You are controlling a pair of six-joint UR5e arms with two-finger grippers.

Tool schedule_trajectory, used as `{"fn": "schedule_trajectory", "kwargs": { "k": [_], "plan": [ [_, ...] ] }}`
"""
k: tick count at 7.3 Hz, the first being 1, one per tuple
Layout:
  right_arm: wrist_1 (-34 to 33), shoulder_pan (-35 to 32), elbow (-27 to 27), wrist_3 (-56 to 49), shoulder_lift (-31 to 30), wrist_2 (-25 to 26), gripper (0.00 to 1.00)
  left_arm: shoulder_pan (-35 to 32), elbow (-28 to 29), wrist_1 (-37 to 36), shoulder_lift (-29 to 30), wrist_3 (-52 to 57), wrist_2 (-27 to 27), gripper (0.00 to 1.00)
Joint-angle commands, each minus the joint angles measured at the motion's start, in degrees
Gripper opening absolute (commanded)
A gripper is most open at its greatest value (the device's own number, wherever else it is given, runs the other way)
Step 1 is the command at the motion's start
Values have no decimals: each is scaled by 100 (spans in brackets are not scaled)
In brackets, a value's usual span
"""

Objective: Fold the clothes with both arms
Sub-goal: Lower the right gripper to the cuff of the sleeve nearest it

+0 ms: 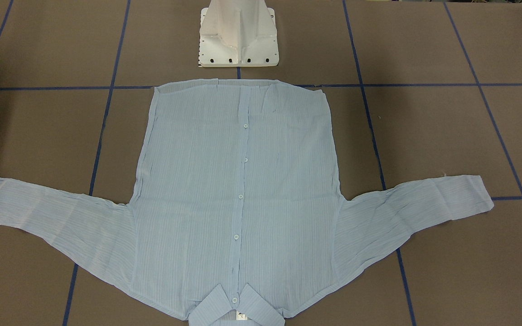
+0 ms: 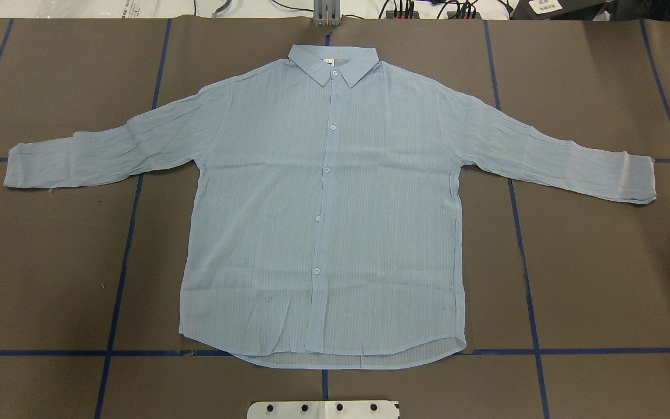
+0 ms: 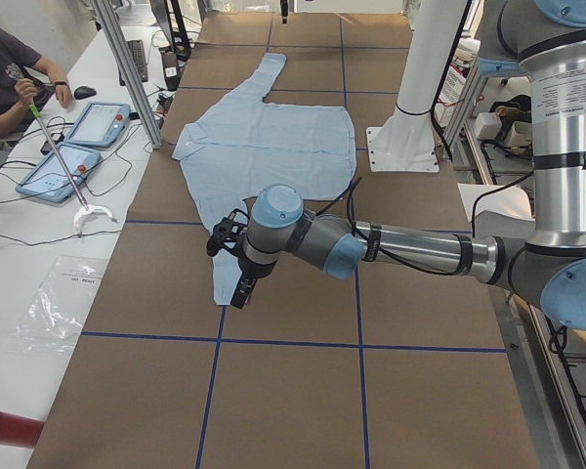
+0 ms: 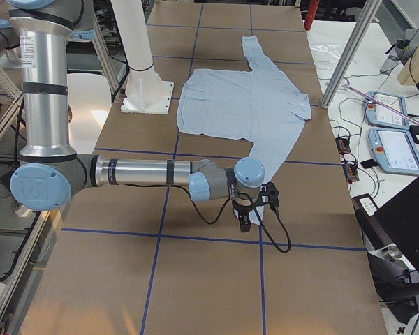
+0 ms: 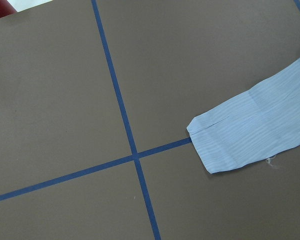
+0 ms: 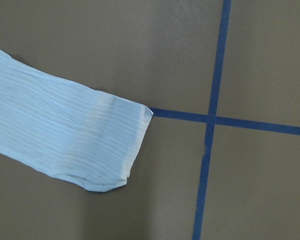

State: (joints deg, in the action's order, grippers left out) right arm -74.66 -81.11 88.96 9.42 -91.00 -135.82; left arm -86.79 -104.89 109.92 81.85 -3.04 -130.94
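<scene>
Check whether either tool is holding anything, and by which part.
Nothing is held. The light blue striped button-up shirt lies flat with its sleeve cuffs free on the brown table.

The shirt (image 2: 323, 221) is being supported flat by the table (image 2: 602, 279), hem (image 2: 335, 359) nearest the pedestal base (image 1: 238, 40), collar (image 2: 333, 61) farthest. The left gripper (image 3: 242, 291) is being held near the outspread left sleeve (image 2: 102, 148)'s end, the right gripper (image 4: 243, 223) near the right sleeve (image 2: 556, 160)'s.

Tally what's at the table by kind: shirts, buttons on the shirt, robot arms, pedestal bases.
Light blue shirt: 1
White buttons on it: 5
Robot arms: 2, left arm and right arm
White pedestal base: 1
Total: 9
</scene>
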Motion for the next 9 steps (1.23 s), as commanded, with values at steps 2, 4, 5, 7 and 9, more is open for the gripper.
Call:
{"fn": "schedule_trajectory", "kwargs": {
  "k": [2,4,5,7,9],
  "plan": [
    [1523,760,-660,2101,117,38,98,4,-32,-6,-2,-39,-19,100],
    [1516,990,-747,2773,250,266,97,4,-31,-67,7,-39,-19,100],
    [1507,1078,-826,2871,250,267,97,4,-49,-76,7,-39,-28,100],
    [1507,1271,-1142,3299,538,267,95,4,-58,-6,-2,-30,-11,100],
    [1516,1369,-1302,3487,619,267,86,4,-67,-6,7,-30,-10,100]
  ]
}}
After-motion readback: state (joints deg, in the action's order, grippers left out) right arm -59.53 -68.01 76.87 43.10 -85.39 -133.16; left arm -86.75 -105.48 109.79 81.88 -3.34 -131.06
